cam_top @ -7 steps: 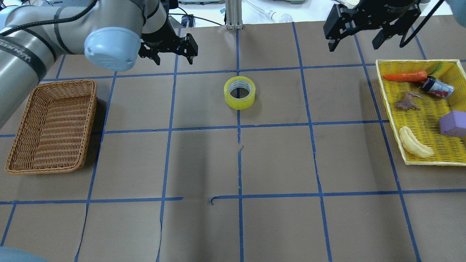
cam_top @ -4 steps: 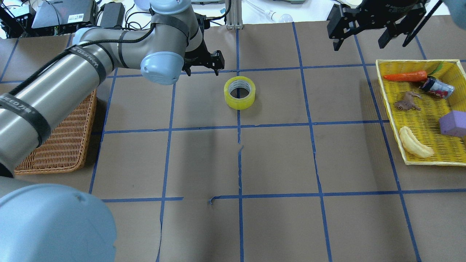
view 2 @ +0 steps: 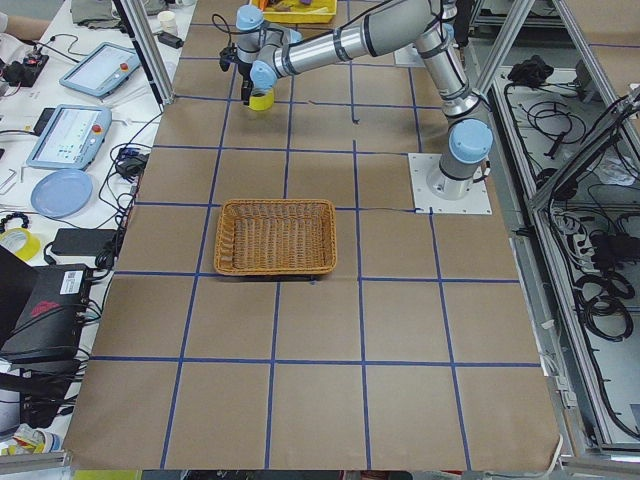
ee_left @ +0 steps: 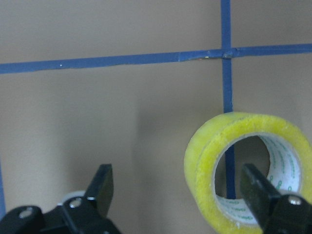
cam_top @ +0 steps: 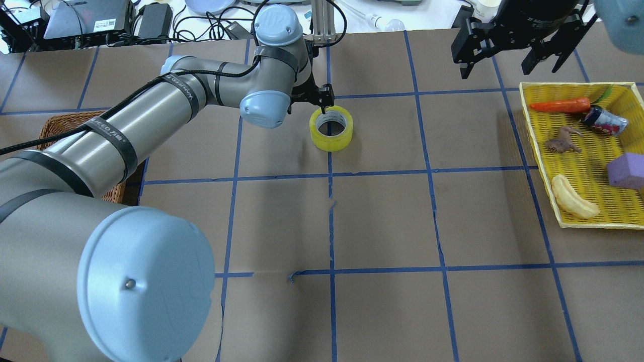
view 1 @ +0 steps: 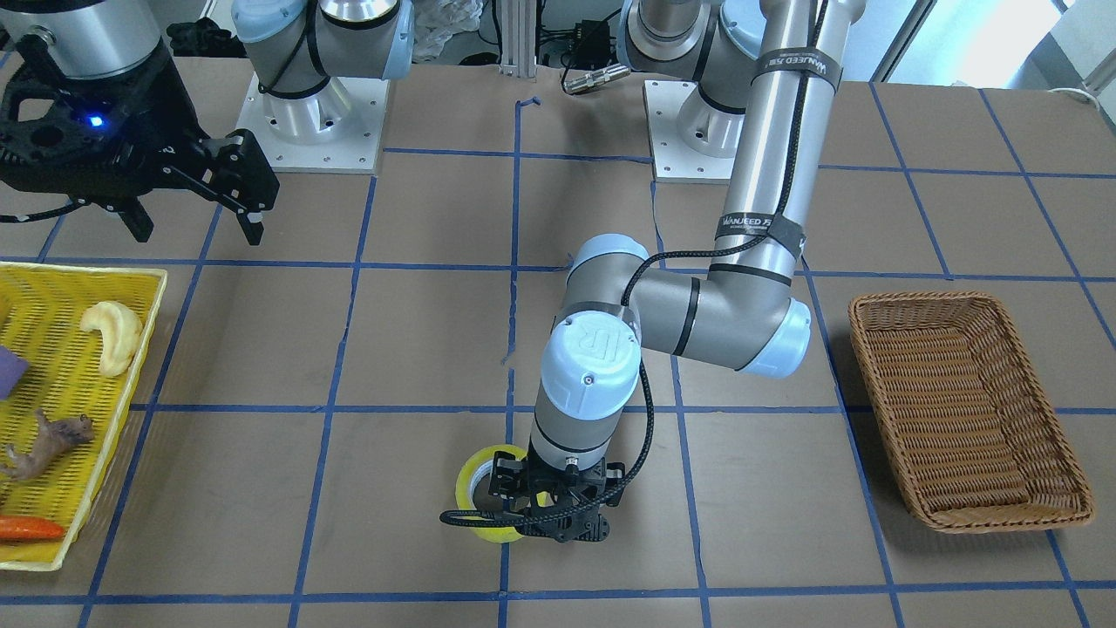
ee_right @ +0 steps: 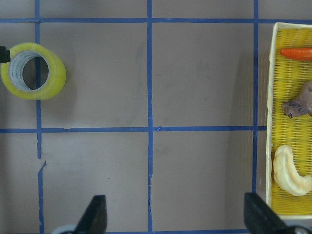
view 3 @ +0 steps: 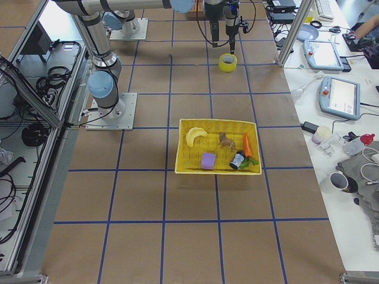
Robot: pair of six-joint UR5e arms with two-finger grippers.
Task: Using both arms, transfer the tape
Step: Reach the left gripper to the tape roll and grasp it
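The tape (cam_top: 329,143) lies flat on the brown bench (cam_top: 382,221), its opening facing up. It sits on a blue grid line toward the far middle, well apart from both containers. The left end effector (ee_left: 178,189) is directly at the roll with its fingers spread. In the left wrist view one finger (ee_left: 254,187) shows in front of the roll's opening and the other is over bare bench beside it. I cannot tell whether either one touches the roll. The right end effector (view 1: 196,225) hangs over the far right of the bench, spread wide and holding nothing. A yellow tray (cam_top: 573,85) just near of it holds a carrot (cam_top: 558,105), a purple block (cam_top: 626,171) and a banana-like toy (cam_top: 573,198). A wicker basket (view 1: 968,297) sits at the left.
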